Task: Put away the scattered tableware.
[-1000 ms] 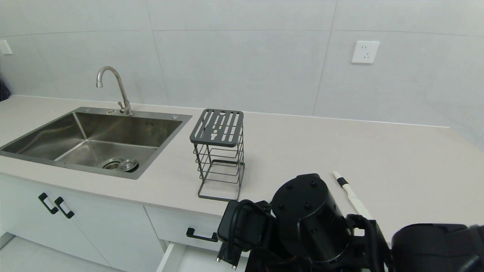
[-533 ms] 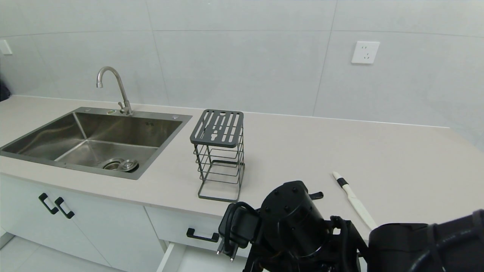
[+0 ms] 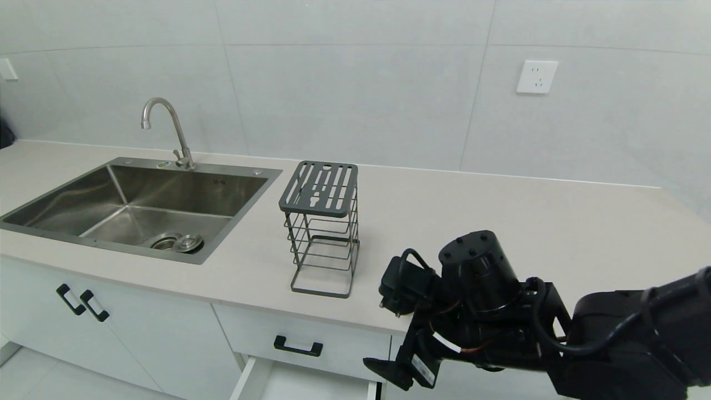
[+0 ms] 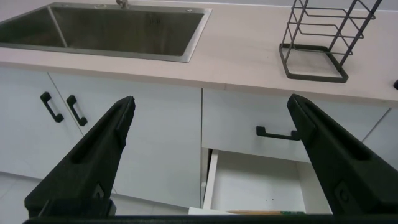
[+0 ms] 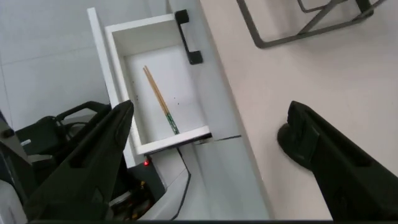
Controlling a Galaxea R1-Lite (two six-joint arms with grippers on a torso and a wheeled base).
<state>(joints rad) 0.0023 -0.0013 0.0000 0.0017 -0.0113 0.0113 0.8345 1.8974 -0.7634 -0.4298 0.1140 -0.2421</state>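
We see the chopsticks (image 5: 160, 99) lying on the floor of the open drawer (image 5: 180, 81), slantwise, one end toward its right side. The right gripper (image 5: 210, 111) hangs at the counter's front edge, above the drawer and a little to one side. Its fingers (image 5: 93, 162) are spread wide with nothing between them, well clear of the chopsticks below. The left gripper (image 4: 211, 102) sits higher and farther out, facing the cabinet fronts. Its fingers (image 4: 93, 165) are likewise wide apart and hold nothing. From there we catch the chopsticks (image 4: 267, 213) at the near end of the drawer (image 4: 261, 183), below and beyond the fingertips.

The counter (image 3: 500, 211) is pale and smooth. A dark wire rack (image 3: 321, 189) stands upright on it, near the front edge, between the sink (image 3: 72, 191) and the right arm. The steel sink is set into the counter at the left, with a curved tap (image 3: 166, 125) behind it. White cabinet doors (image 4: 124, 124) with black handles run under the counter. Behind is a grey tiled wall with a white socket (image 3: 536, 76).
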